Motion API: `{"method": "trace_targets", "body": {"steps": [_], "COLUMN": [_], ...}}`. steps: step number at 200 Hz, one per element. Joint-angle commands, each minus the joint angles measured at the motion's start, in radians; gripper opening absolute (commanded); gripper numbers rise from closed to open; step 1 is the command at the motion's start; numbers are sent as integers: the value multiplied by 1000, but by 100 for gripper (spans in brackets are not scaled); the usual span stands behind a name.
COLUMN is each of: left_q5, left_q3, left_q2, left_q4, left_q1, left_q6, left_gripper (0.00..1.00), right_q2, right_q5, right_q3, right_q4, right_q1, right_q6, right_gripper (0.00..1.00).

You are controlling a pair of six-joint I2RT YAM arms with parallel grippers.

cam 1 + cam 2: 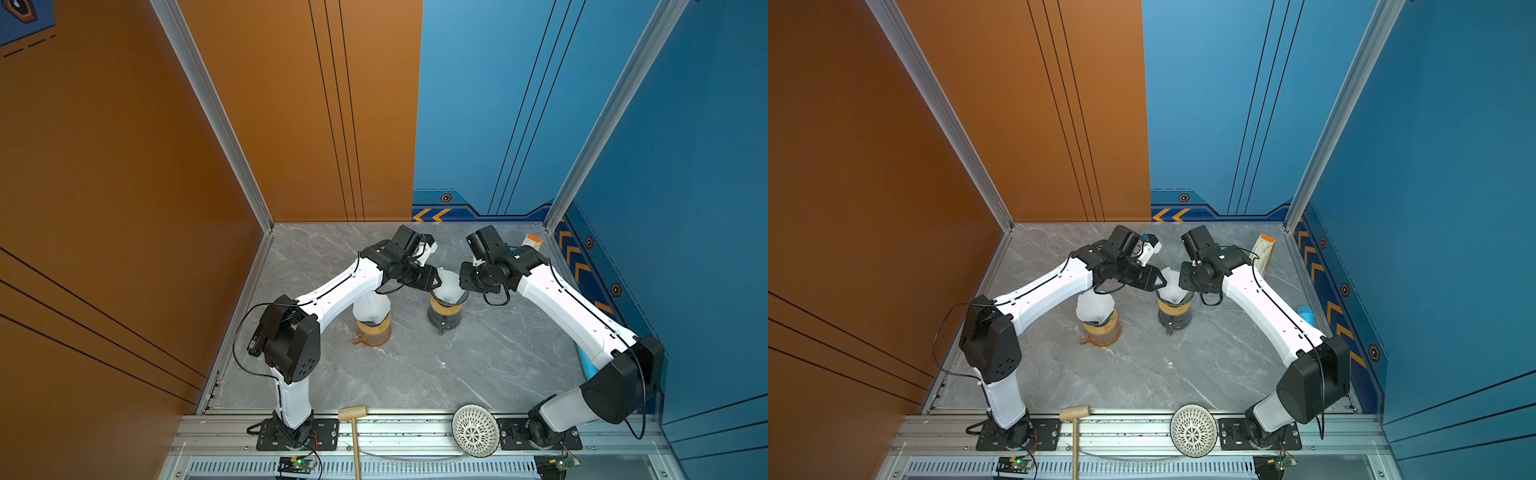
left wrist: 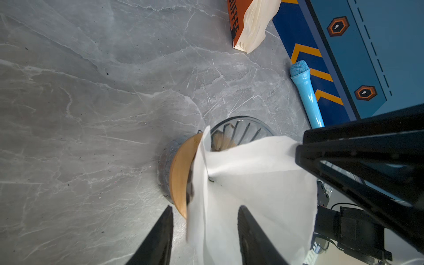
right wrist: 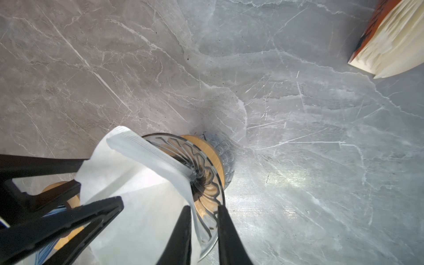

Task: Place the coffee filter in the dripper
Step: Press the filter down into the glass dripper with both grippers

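On the grey surface (image 1: 415, 374), the left gripper (image 2: 204, 207) has its jaws apart, and one edge of the coffee filter (image 1: 448, 283) passes loosely between them. The filter sits with its tip down in the glass dripper (image 3: 203, 160), its top above the rim. The right gripper (image 3: 203, 207) shows a narrow gap around the opposite edge; I cannot tell if it presses it.

Matt paper filter (image 3: 137, 195), ribbed glossy glass dripper (image 3: 202, 165)
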Motion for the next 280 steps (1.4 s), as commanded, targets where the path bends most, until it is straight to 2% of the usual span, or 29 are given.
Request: {"method": "trace_targets", "body": {"steps": [1,43,103,171,280], "left_q5": [3,-4,-15,14,13], "left_q3": [31,38,32,66,97], "left_q2": [22,23,14,58,95], "left_q4": [-46,-74,-85,-84,-113], "left_q1": [-10,-11,-9,-15,-11], "left_q6": [27,31,39,28,34], "left_gripper": [46,43,43,42,42], "right_q2": [-1,9,24,72,128], "right_q5": [48,67,76,30,26], "right_q3": [-5,-9,-9,7,8], "right_q4": [-43,-58,-69,-64,-66], "right_q1": [3,3,4,4,-17], "right_q6": [1,-3,-12,-48,-56], "right_gripper": [21,21,21,27,27]}}
